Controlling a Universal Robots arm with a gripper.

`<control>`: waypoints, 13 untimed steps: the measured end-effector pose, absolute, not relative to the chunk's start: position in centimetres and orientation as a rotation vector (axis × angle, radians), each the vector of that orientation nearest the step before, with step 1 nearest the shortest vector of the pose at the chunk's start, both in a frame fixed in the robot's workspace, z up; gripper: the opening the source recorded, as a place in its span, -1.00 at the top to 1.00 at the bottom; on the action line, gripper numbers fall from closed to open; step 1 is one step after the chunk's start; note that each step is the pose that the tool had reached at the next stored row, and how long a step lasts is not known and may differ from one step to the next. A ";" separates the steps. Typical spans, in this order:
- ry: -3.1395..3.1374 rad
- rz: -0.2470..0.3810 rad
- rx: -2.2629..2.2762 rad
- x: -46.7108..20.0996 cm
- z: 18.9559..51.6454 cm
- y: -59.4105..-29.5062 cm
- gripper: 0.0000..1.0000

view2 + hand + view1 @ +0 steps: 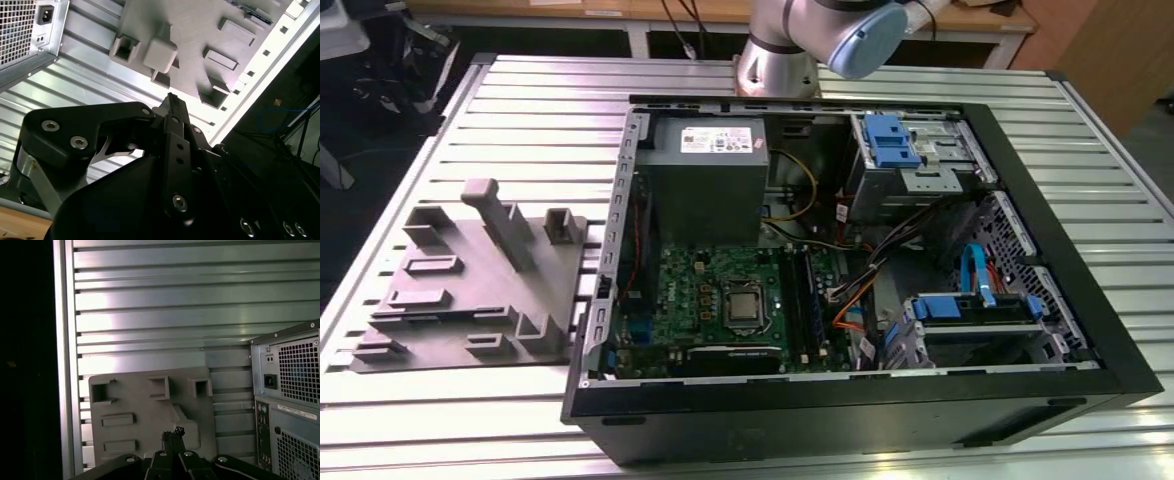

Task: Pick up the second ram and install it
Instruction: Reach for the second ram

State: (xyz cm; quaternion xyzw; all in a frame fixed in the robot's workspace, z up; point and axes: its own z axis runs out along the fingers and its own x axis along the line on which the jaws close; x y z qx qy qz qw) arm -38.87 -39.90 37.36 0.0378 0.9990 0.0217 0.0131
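Black case holding motherboard, end effector closed

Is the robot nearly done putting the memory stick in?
Unclear what's done: black slots on the green motherboard are too small to read. The gripper holds nothing, hanging over the grey plastic holder tray beside the open black computer case. Pickup and install may remain.

Quick headcount from my end: one arm, one gripper, one open PC case on one slatted tabletop. Inside I count one motherboard, one CPU, one power supply and two blue-tabbed drive cages, one far, one near. Plus one gray holder block.
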 end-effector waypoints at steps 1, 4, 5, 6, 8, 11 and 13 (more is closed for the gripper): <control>3.112 0.068 0.118 -39.1 37.3 -39.9 0.80; 3.112 0.068 0.118 -39.6 37.2 -39.9 0.80; 3.112 0.068 0.118 -39.6 37.2 -39.9 0.80; 3.112 0.068 0.118 -39.6 37.2 -39.9 0.80; 3.113 0.068 0.118 -39.6 37.2 -39.9 0.80; 3.112 0.068 0.118 -39.6 37.1 -40.0 0.80; 3.113 0.067 0.118 -39.6 36.9 -40.1 0.80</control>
